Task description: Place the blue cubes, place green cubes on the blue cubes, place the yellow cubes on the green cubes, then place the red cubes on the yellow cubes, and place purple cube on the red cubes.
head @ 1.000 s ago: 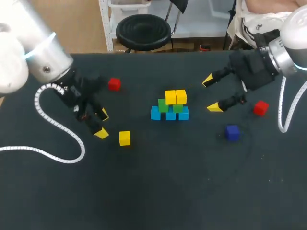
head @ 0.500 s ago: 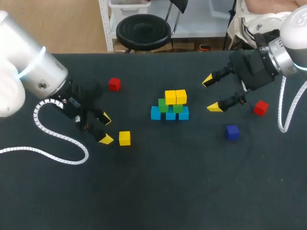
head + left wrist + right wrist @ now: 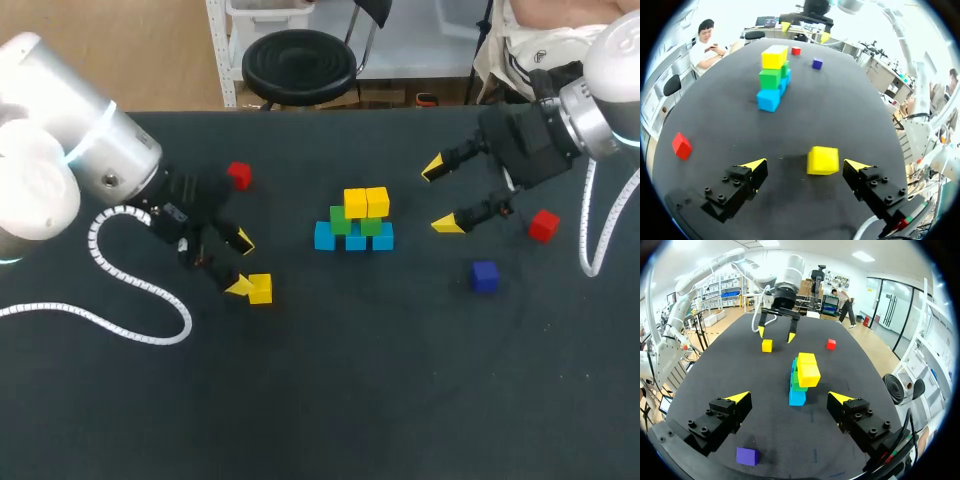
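left gripper (image 3: 241, 264) hangs low over the black table (image 3: 330, 380), fingers spread wide, nothing clamped. the loose yellow plastic cube (image 3: 823, 160) sits between them, close by one fingertip and apart from the other. ahead of this gripper stands the stack of cubes (image 3: 355, 222): blue at the base, green above, two yellow on top. a small red cube (image 3: 238, 176) lies off to its side. right gripper (image 3: 441, 196) is also spread open and empty, facing the stack, with a second red cube (image 3: 543, 225) and a dark purple cube (image 3: 485, 276) near it.
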Available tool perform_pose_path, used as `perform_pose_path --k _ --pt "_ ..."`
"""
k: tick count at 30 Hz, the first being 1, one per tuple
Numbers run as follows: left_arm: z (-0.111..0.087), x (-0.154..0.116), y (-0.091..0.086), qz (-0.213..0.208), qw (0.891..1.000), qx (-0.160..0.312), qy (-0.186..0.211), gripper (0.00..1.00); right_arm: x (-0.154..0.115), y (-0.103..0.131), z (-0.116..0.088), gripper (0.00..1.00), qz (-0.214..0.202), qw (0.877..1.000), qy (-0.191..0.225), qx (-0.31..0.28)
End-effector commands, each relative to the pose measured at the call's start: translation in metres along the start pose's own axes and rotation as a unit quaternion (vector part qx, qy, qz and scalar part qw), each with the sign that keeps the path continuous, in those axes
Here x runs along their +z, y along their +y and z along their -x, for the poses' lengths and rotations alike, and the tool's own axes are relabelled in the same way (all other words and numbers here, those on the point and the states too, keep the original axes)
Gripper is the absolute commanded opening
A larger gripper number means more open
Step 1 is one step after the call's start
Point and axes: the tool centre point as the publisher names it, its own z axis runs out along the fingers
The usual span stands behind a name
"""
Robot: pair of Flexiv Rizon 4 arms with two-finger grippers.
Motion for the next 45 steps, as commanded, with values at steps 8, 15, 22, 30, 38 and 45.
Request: perform_pose_path --k 8,15,22,30,38,45 --pt "-0.008 0.003 0.021 -0.013 1.0 -0.009 0.006 1.0 0.0 0.001 0.0 1.0 -0.001 1.0 -0.001 0.0" --pt "-0.01 -0.009 0.004 -0.014 1.0 -0.017 0.008 1.0 0.0 0.001 0.0 1.0 -0.001 1.0 -0.001 0.0" --pt "-0.013 -0.006 -0.003 -0.011 1.0 -0.016 0.016 1.0 0.0 0.001 0.0 1.0 -0.001 1.0 -0.001 0.0" --pt "0.005 0.01 -0.007 -0.028 0.999 0.012 0.023 1.0 0.0 0.001 0.0 1.0 -0.001 1.0 -0.001 0.0" --pt "0.006 0.013 -0.007 -0.029 0.999 0.014 0.025 1.0 0.0 0.001 0.0 1.0 -0.001 1.0 -0.001 0.0" --pt "0.003 0.014 -0.006 -0.019 1.0 -0.002 0.025 1.0 0.0 0.001 0.0 1.0 -0.001 1.0 -0.001 0.0"
